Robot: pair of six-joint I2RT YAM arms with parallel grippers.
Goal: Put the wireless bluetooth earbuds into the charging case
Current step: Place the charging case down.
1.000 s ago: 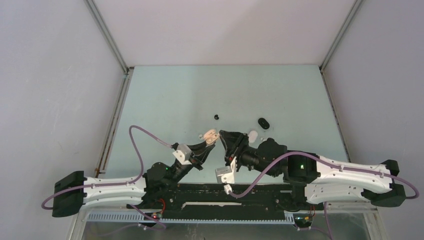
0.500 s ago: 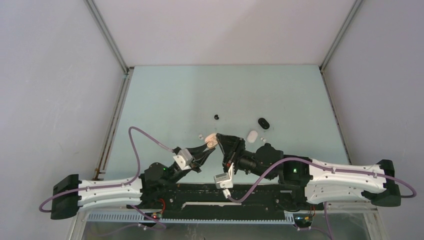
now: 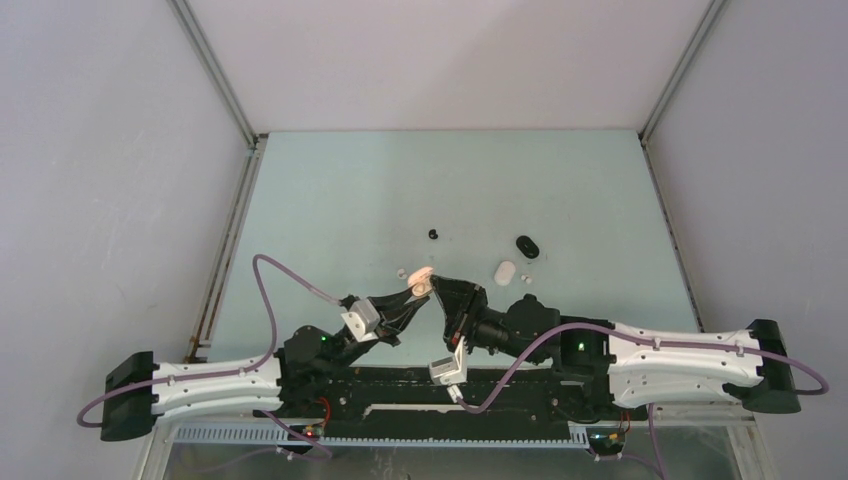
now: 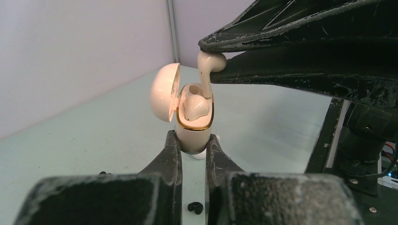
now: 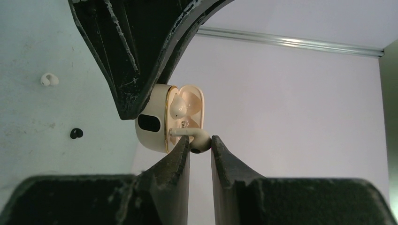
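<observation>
The two arms meet tip to tip near the front middle of the pale green surface. The left fingers are clamped on the lower body of the cream charging case, which stands upright between them. Its lid is swung open to the left. One cream earbud sits in a well inside the case.

The right fingers come in from the other side, pinched together on the rounded head of a second cream earbud. Its stem points into the open mouth of the case, just beside the seated bud. I can't tell whether the tip has reached the bottom of its well.

Out on the surface, a small white bud lies just left of the held case. A lone black bud lies a little farther back. To the right of the fingers rests a white case, and a black case lies just beyond it, farther right.
</observation>
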